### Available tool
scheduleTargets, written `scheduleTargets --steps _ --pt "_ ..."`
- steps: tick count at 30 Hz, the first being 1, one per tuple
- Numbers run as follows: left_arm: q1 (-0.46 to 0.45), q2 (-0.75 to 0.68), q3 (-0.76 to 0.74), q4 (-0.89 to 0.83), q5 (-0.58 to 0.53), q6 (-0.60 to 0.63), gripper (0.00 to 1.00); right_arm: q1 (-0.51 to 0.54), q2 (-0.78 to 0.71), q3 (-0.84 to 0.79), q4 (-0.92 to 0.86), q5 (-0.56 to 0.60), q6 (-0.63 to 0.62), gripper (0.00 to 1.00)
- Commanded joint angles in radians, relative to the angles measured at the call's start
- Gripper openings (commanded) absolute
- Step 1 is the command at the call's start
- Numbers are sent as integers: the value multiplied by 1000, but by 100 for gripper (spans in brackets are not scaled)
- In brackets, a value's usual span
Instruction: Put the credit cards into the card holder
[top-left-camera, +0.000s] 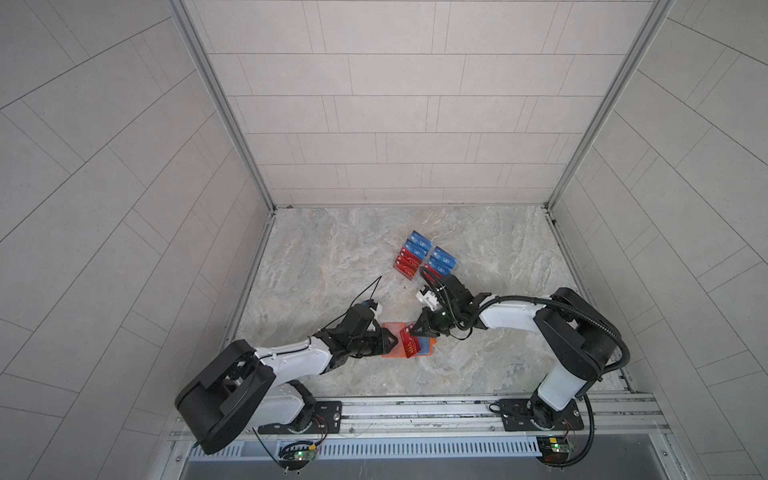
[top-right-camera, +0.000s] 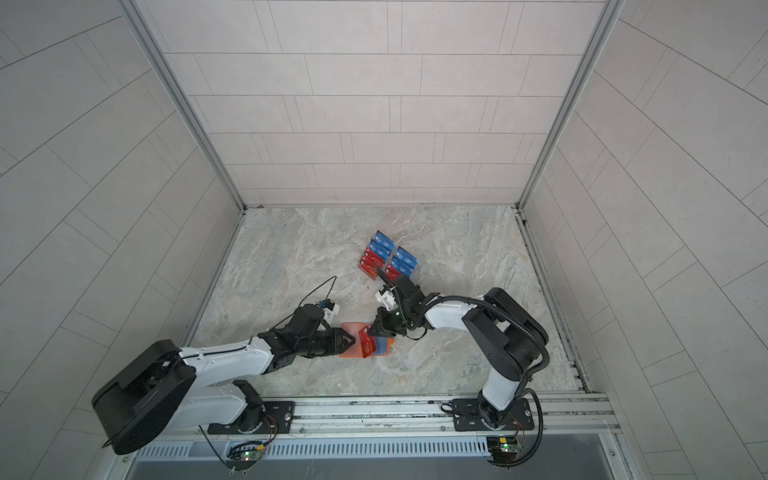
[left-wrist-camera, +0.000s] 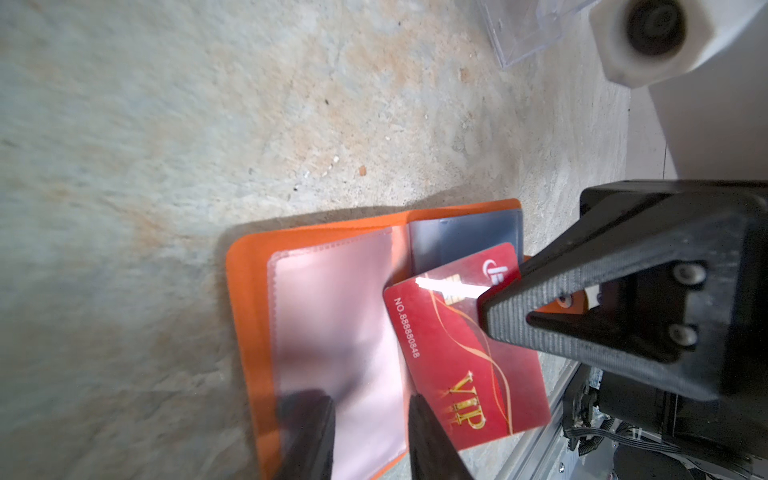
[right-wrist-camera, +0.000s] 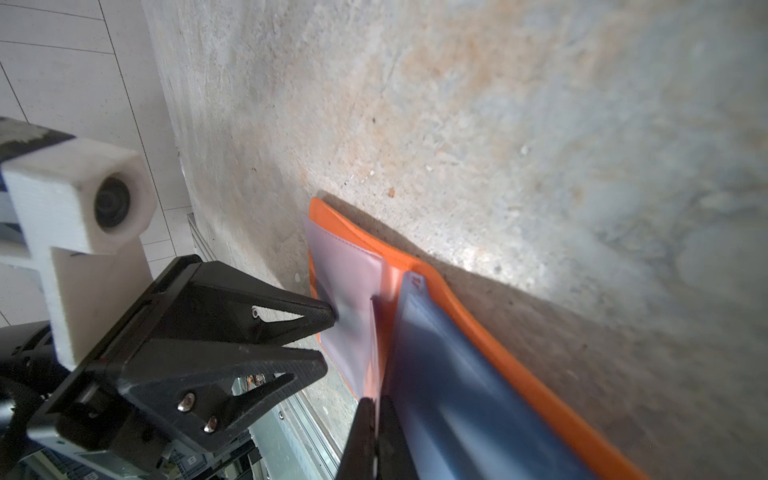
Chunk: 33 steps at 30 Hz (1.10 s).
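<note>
**Card holder**, lying open and flat on the table, near the table's front edge and between the two arms. It is seen as an orange booklet with a clear sleeve on each page. The left sleeve is seen empty. The right sleeve is tinted blue, so a blue card is judged to be lodged there already.

A red card with gold lettering is held tilted over the fold. Whether its lower edge has entered a sleeve cannot be told. It is pinched near one end by the right gripper, whose jaws are clamped on it.

The left gripper is seen with its jaws apart and nothing grasped. One fingertip is pressed on the left page, apparently to steady the booklet.

Farther back, well apart, the remaining cards, red and blue, are ranked in a clear stand.

The task is judged to be at an early stage: one card is probably stored, one is being presented, and many are still to be moved.
</note>
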Motion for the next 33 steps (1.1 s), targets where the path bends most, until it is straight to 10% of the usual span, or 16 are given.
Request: scheduleTargets --steps 1,33 --pt "-2 -10 -17 -73 -18 5 35 4 -20 -14 -22 14 19 0" --pt "-2 -17 -22 -77 -18 6 36 4 28 5 -33 -1 52 0"
